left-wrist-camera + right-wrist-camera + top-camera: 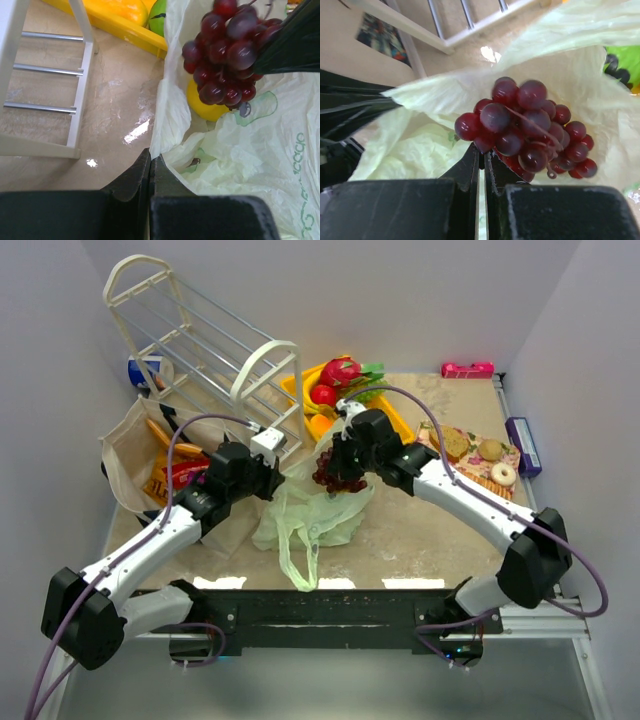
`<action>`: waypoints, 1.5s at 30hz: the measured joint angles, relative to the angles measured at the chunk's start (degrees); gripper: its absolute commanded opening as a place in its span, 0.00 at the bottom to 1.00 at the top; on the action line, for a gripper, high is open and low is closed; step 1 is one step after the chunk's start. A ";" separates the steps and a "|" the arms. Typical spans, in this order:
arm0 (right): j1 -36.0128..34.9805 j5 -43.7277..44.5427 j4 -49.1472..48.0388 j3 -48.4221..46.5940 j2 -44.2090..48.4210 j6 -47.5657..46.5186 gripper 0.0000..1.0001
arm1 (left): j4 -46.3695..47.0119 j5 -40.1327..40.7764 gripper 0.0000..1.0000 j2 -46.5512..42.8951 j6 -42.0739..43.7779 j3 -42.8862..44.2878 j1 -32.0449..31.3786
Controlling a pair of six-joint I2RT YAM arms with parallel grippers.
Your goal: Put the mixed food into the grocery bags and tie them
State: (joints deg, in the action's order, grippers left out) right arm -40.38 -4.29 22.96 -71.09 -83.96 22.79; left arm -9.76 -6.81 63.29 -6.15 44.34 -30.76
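Note:
The pale-green grocery bag point(318, 515) lies crumpled on the table between the arms. My left gripper point(151, 158) is shut on its rim point(167, 115) and holds the mouth up. A yellow toy piece point(206, 109) lies inside. My right gripper point(482, 150) is shut on the purple grapes point(530, 125), which hang over the bag's open mouth point(430, 145). In the top view the grapes point(338, 473) sit just below the right gripper point(345, 455), opposite the left gripper point(272, 483). The beige tote point(128, 445) stands far left with orange chip bags point(160, 480) and a red packet point(185, 471) in it.
A yellow tray point(402, 424) with red, orange and green toy fruit stands behind the bag. A white wire rack point(200, 340) lies tipped at back left. A mat with donuts and biscuits point(480, 462) is on the right, a purple box point(523, 445) and a pink item point(467, 369) beyond it.

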 measured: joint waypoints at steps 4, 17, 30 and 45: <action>0.00 -1.22 -2.21 0.83 -4.02 -0.33 0.00 | 0.28 -0.48 0.00 0.00 0.00 0.00 0.00; -0.11 2.99 -4.00 6.88 -11.52 0.37 0.00 | 0.66 1.27 0.00 -3.50 0.07 -1.16 0.00; -0.50 4.35 -1.81 6.05 -11.10 -0.33 0.71 | 0.92 2.69 0.00 -4.09 0.87 -1.92 0.00; 0.11 3.02 5.14 -0.48 13.22 -2.45 0.99 | 0.85 2.82 0.00 -2.80 1.95 -1.92 0.00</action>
State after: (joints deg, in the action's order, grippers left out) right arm -40.27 -1.28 28.10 -71.57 -70.74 20.34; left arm -8.91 -3.99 60.49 -4.21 42.41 -30.76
